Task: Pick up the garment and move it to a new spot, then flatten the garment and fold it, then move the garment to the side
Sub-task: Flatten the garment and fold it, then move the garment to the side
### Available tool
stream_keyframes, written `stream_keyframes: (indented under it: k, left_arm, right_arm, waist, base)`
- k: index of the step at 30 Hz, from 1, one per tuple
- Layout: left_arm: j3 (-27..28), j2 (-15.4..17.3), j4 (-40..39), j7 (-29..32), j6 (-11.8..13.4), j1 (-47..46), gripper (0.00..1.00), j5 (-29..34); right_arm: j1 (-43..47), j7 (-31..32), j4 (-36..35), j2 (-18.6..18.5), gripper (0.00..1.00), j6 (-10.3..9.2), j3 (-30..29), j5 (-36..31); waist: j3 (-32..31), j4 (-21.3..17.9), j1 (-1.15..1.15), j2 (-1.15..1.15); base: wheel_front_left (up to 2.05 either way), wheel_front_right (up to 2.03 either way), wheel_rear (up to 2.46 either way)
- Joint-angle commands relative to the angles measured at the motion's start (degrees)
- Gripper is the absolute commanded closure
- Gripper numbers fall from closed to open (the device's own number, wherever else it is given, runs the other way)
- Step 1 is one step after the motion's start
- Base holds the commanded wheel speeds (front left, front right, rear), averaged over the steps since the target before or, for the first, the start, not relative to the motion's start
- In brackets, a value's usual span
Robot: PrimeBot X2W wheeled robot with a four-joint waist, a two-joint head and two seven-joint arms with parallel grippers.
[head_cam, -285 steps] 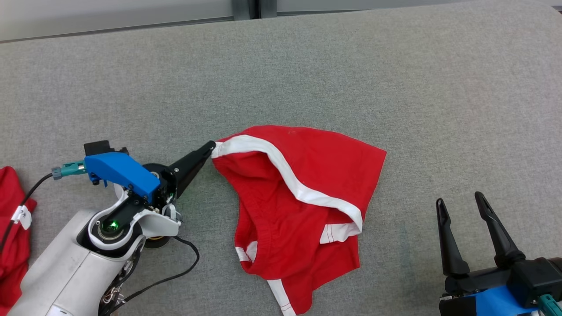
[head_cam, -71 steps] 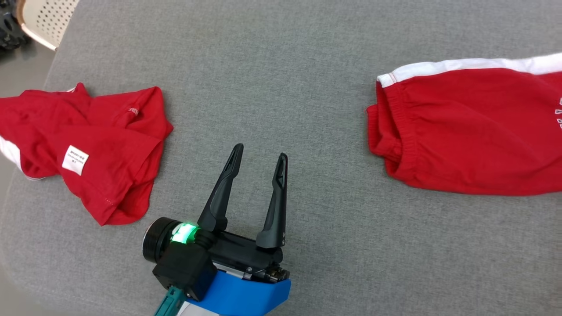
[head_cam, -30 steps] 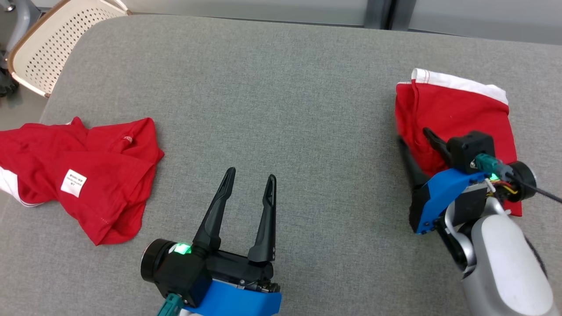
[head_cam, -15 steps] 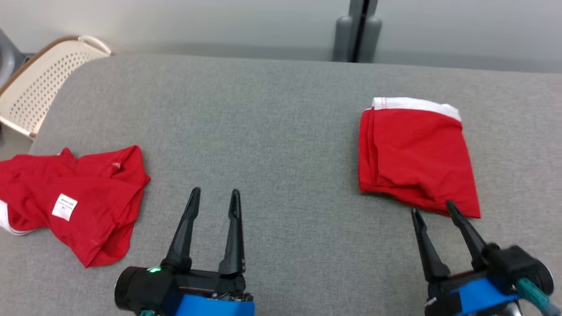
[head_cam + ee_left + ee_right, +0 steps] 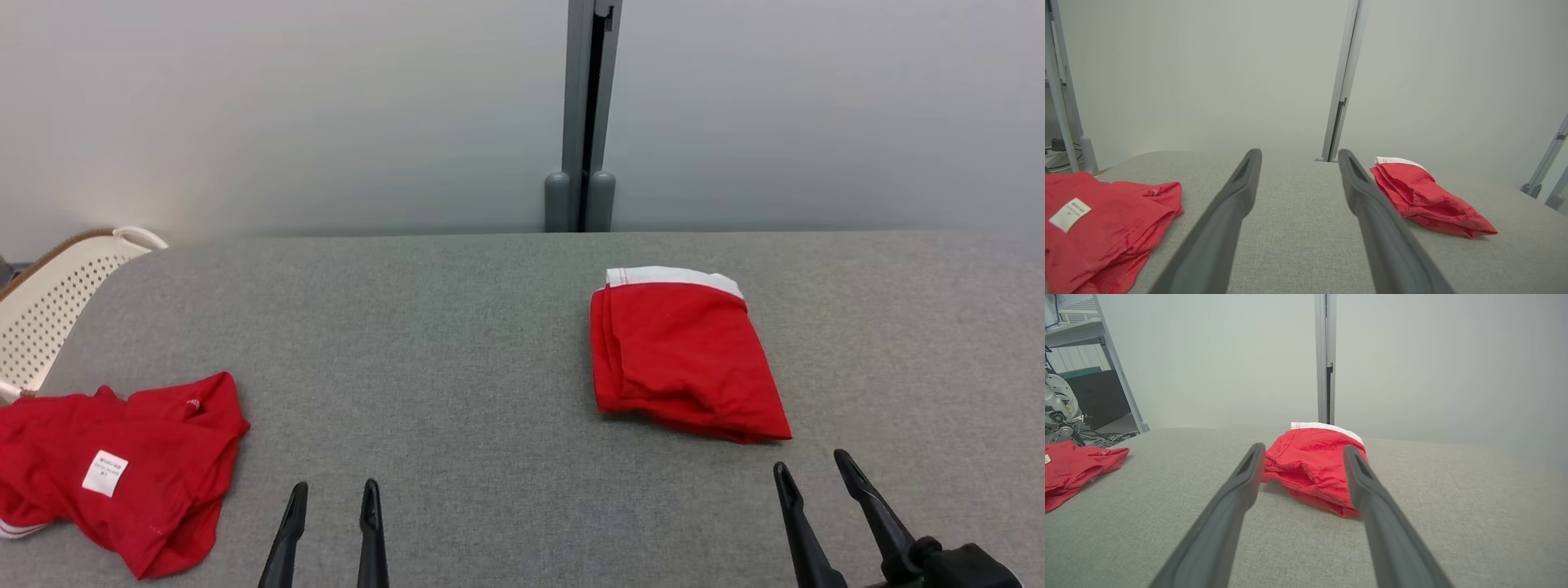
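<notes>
The folded red shorts lie flat on the grey bench toward its right, seemingly set aside as finished, so the left pincer and right pincer hover spread and empty, clear of them.

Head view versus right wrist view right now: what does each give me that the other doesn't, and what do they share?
Head view adds the open left gripper and a cream perforated basket off the left end of the grey table. Right wrist view adds a metal rack and a dark cabinet beyond that end. Both show the open right gripper, clear of the folded garment on the table, the crumpled red garment at the left, and the grey wall post.
</notes>
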Motion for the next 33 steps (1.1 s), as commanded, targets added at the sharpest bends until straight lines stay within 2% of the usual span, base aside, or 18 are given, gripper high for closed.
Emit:
stream_keyframes:
  k: [1,10,16,33]
  left_arm:
    - [0.9,0.0,-0.6,-0.2,-0.4,2.0,0.0,0.4]
    - [3.2,-0.1,0.0,-0.2,-1.5,8.0,0.0,2.6]
    - [3.4,-0.1,1.1,-0.2,-2.4,8.4,0.0,3.5]
    - [3.1,-0.1,4.8,-0.2,-2.1,7.9,0.0,5.5]
  right_arm:
    - [1.9,-0.3,-1.1,-0.1,0.0,-0.02,-0.6,0.9]
    - [6.1,-0.4,-3.5,0.7,0.0,-0.02,-2.8,2.6]
    - [7.1,-0.4,-2.9,0.9,0.0,-0.02,-2.9,2.9]
    - [7.6,-0.4,-1.0,1.5,0.0,-0.02,-3.2,2.6]
  waist:
    - [-2.3,-2.0,0.02,0.0]
    - [-5.0,-2.9,0.02,0.0]
    - [-6.0,-3.2,0.02,0.0]
    - [-6.7,-3.2,0.02,0.0]
  base:
    - [0.0,0.0,0.0]
    - [0.0,0.0,0.0]
    - [0.0,0.0,0.0]
    - [0.0,0.0,0.0]
